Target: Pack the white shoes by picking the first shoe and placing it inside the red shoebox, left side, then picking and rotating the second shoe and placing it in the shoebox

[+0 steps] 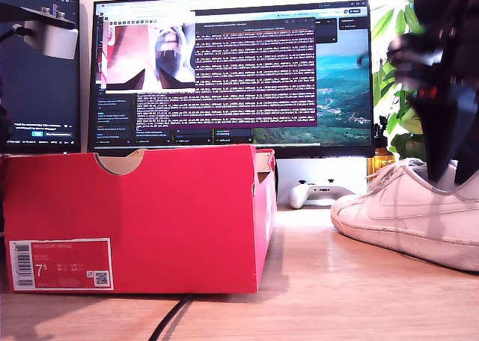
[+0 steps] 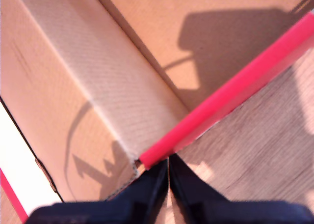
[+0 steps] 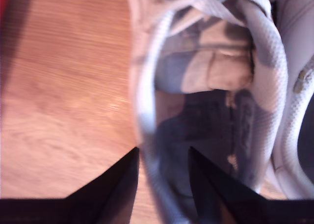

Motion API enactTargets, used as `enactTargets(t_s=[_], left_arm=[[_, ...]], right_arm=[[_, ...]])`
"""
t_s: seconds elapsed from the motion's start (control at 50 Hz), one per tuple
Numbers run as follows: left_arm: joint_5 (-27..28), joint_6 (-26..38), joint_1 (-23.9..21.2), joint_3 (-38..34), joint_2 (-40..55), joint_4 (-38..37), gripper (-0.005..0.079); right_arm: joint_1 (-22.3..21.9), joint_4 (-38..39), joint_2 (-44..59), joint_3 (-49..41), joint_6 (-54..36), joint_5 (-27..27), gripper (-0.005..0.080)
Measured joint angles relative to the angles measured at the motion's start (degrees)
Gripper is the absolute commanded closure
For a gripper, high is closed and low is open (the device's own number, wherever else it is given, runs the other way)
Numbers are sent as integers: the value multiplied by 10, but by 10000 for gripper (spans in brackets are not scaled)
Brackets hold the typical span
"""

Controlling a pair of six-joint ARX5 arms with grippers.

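The red shoebox stands open on the wooden table at the exterior view's left. One of the white shoes lies at that view's right, toe toward the box. My second gripper, blurred and black, hangs over the shoe's heel end. In the second wrist view my second gripper is open and straddles the collar of the shoe, one finger inside and one outside. More white leather beside it looks like another shoe. My first gripper is shut and empty, just over the red shoebox's rim near a corner, with the bare brown inside beyond.
A large monitor and a second screen stand behind the box. A white game controller, an amber bottle and a plant sit at the back. A black cable runs out from under the box's front.
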Motion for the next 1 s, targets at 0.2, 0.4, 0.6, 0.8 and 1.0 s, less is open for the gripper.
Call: enactTargets(t_s=[0.2,0.4,0.6,0.8,1.0], left_arm=[[0,0,0,0,0,0,762],[0,0,0,0,0,0,762],[0,0,0,0,0,0,762],[0,0,0,0,0,0,762],[0,0,0,0,0,0,762]], right_arm=[[2,5,28,0,0,0,473],[4,13,38,0,-1,-5,664],[8,23,38,0,10,-21,765],[27,22,38,7,57,-42,765],[67,-10,39,79,112,-56,765]])
